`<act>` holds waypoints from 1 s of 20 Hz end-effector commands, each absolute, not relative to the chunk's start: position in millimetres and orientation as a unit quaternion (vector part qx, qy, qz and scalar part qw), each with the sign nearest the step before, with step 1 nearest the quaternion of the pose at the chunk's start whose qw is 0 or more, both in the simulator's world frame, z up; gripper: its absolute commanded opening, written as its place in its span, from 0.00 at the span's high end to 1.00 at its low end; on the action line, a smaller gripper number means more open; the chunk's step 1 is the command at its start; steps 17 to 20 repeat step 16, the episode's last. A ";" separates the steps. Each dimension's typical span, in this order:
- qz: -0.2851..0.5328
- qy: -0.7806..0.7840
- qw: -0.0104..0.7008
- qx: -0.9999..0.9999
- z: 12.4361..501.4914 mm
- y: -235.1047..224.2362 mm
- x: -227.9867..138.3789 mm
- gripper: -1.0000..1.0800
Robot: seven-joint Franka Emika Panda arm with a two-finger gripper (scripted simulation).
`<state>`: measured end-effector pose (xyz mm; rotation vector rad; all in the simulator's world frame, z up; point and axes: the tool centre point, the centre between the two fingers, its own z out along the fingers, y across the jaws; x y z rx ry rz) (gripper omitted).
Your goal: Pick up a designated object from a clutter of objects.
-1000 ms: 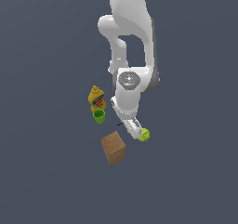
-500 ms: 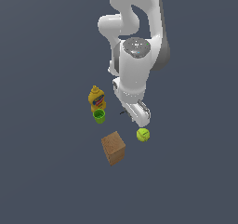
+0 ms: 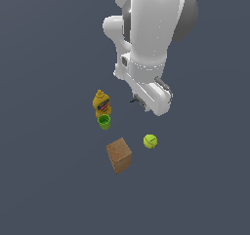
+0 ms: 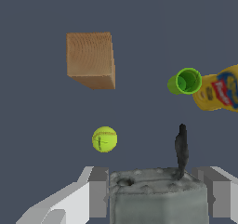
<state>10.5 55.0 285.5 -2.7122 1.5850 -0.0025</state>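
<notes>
End effector (image 4: pixel 148 190) up off counter (image 3: pixel 49 180), fingers (image 4: pixel 97 193) clamped on grey-white piece (image 4: pixel 155 197) wedged between them, thin dark bit sticking out of it. In exterior view arm body mostly blocks it, only small dark bit pokes out at wrist. Tennis ball (image 3: pixel 150 141) alone on counter, right of wood block (image 3: pixel 119 155) in exterior view. Green cup (image 3: pixel 104 122) touching mustard bottle (image 3: pixel 101 103), both well apart from ball.
</notes>
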 end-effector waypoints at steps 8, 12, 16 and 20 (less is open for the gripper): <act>0.000 0.504 0.000 -0.863 350.2 62.8 13.8 1.00; 0.000 0.504 0.000 -0.863 362.5 64.4 15.1 1.00; 0.000 0.504 0.000 -0.864 366.6 65.0 15.6 1.00; 0.000 0.504 0.000 -0.864 366.6 65.0 15.6 1.00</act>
